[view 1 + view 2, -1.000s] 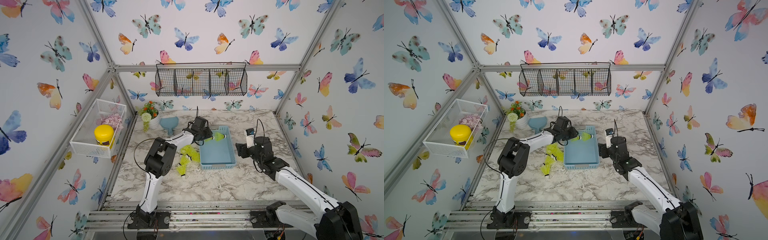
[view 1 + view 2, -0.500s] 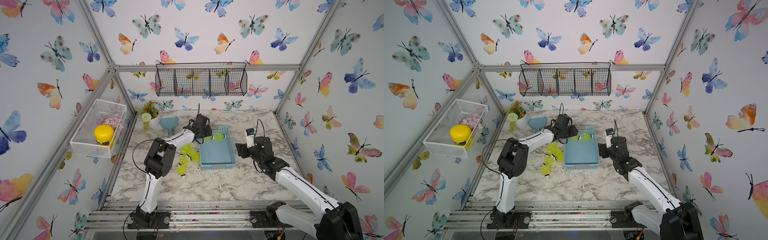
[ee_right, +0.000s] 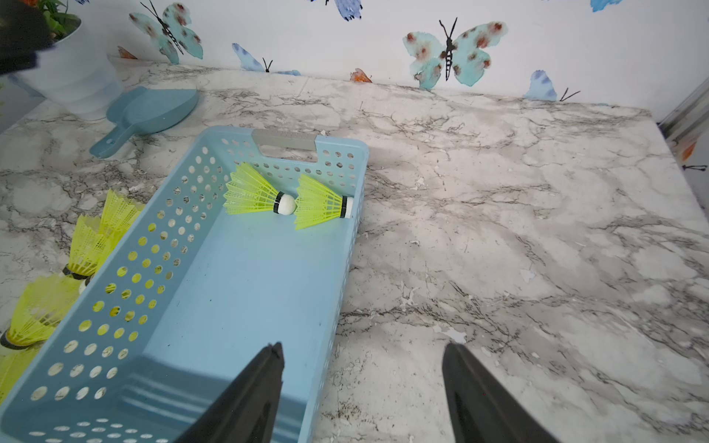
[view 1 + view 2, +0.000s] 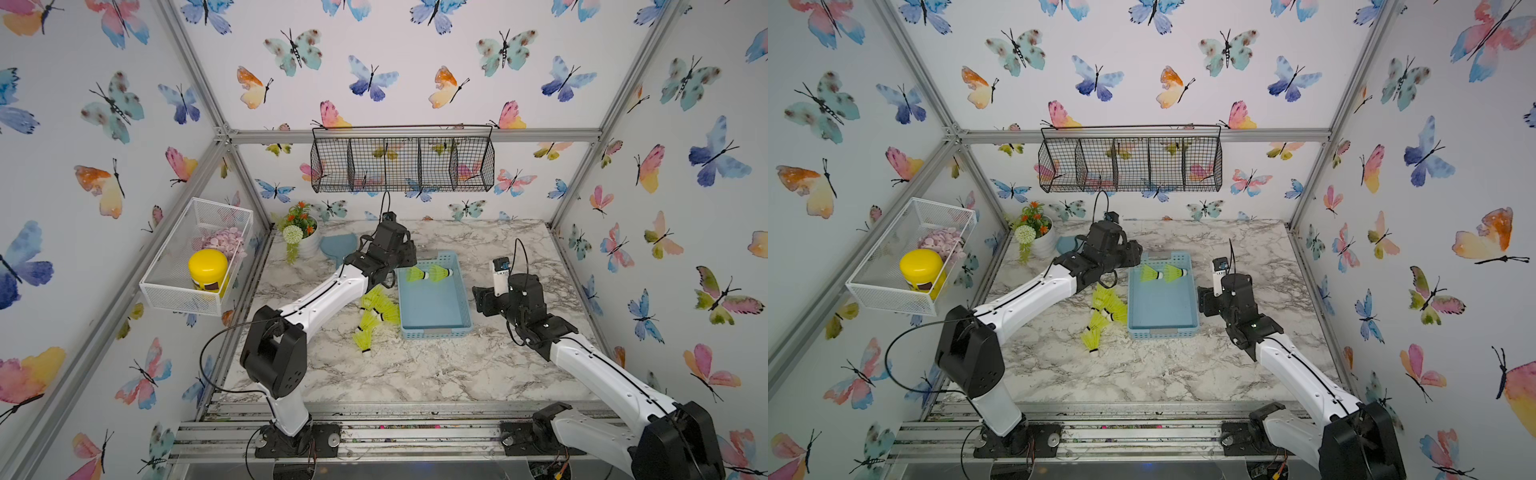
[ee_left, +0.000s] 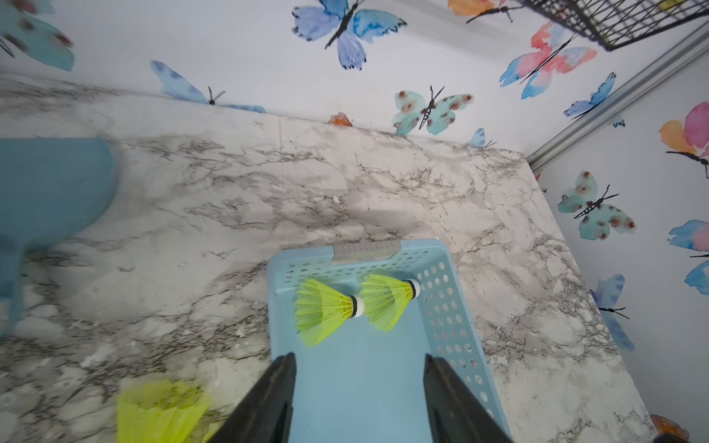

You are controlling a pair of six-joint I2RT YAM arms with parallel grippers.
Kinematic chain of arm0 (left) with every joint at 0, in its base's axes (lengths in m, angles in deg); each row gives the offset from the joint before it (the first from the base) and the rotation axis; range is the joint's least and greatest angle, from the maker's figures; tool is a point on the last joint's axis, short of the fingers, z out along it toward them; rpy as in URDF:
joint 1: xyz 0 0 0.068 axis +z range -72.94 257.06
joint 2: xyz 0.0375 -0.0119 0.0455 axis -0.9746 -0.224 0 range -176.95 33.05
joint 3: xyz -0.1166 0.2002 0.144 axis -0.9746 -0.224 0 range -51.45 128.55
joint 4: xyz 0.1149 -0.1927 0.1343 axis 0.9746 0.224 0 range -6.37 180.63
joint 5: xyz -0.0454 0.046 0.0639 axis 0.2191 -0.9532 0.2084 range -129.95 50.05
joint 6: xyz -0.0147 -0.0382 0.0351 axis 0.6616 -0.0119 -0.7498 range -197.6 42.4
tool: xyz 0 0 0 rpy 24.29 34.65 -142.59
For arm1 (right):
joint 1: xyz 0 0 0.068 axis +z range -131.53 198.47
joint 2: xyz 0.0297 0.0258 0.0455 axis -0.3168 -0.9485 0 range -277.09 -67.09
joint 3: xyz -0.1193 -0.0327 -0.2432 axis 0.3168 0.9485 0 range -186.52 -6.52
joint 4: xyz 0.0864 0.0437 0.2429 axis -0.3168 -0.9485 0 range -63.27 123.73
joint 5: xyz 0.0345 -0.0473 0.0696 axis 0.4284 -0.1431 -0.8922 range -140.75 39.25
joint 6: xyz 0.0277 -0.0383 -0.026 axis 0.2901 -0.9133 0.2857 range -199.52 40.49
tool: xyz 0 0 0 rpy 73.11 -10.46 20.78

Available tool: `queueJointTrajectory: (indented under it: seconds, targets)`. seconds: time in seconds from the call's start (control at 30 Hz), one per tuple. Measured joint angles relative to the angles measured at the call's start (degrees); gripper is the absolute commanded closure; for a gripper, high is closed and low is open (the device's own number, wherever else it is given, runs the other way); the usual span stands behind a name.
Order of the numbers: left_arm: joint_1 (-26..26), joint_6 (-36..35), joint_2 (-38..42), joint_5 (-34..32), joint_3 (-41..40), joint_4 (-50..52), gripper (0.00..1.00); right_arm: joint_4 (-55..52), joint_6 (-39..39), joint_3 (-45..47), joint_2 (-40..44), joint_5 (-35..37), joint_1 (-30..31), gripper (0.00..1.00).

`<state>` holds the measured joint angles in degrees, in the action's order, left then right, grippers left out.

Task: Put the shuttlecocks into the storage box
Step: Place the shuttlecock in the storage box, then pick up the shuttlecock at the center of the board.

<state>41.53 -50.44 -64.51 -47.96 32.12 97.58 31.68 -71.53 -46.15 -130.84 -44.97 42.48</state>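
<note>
My left gripper (image 5: 358,358) stood open and empty, its black fingers (image 5: 274,395) spread above the floor of the light blue, perforated plastic storage box (image 5: 445,307). Just ahead of it, at the box's far end wall, lay two of the small neon yellow-green plastic shuttlecocks (image 5: 326,310) with white rounded tips and black bands. They lay on their sides, the tip of one touching the skirt of the other. I judged them feather-light, with springy lattice skirts that would crease under a hard squeeze and roll at a nudge. The firmest place to pinch looked to be the banded neck just behind the tip. Beside the left gripper, outside the box's long wall, the remaining shuttlecocks (image 4: 376,307) lay heaped on the marble-patterned table (image 4: 415,374). The left wrist view caught only one of these, blurred at its edge. The right wrist view showed several through the wall's holes, and both top views showed the heap, partly under the left arm, so I could not count it. My right gripper (image 3: 364,347) hung open and empty at the box's opposite side. Only the wrist views showed either gripper's jaws.
</note>
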Motion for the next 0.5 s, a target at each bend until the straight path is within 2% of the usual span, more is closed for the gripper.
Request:
queueJointTrajectory:
  seconds: [0.23, 0.5]
  targets:
    - [2.21, -6.43, 15.74, -1.79, -10.93, 4.92, 0.38, -0.61, -0.15, -1.57, -2.99, -3.17, -0.09, 0.28]
    - [4.46, -8.26, 27.02, -0.61, -20.72, 11.63, 0.36, -2.05, -1.14, -3.17, -3.82, -5.70, -0.09, 0.28]
